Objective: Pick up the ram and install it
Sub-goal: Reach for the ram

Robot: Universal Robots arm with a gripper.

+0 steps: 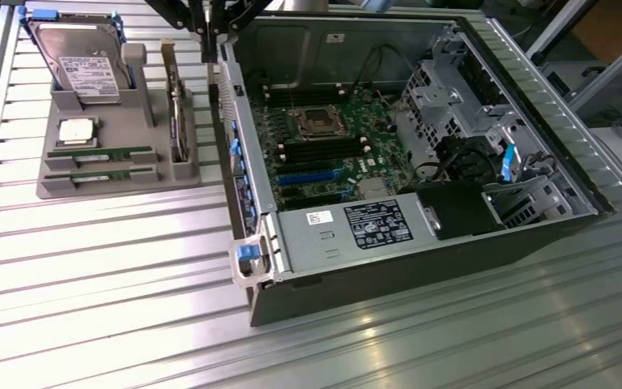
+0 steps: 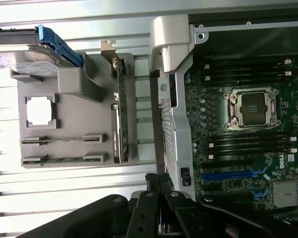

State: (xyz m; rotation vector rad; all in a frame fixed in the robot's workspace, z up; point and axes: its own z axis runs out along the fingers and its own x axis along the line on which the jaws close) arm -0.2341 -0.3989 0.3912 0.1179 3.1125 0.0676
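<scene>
Ribbed aluminium slats make up the table [image 1: 95, 275], and at the exterior view's right I can see metal frame struts and a pale bench beyond it.

Counting what is on the table, I get one grey tray [image 1: 127, 190] and one open computer case [image 1: 398, 275]. The tray carries:
- one hard drive [image 1: 84, 65] with a white label, leaning in a blue-edged holder
- one square silver processor [image 1: 77, 130]
- one expansion card [image 1: 179, 105] standing on edge along the side towards the case
- two ram sticks

The first ram stick [image 1: 100, 150] lies in the slot just beside the processor. The second ram stick [image 1: 100, 173] lies parallel to it in the slot by the tray's outer edge. Each is seated between two grey end blocks.

Inside the case I count one motherboard [image 1: 322, 154], one bare processor socket [image 1: 317, 121] and one power supply [image 1: 365, 227] with a label.

My gripper [image 1: 211, 32] hangs above the case wall that faces the tray. From the wrist view the gripper [image 2: 159, 177] has its two thin fingers pressed together, and I see nothing between them.

In the same view, the first ram stick [image 2: 64, 141] and the second ram stick [image 2: 64, 159] rest in the tray [image 2: 74, 114]. They are well apart from the claw, across the expansion card [image 2: 119, 119] from it. Neither stick is touched, and both stand on their long edges, level in their slots.
</scene>
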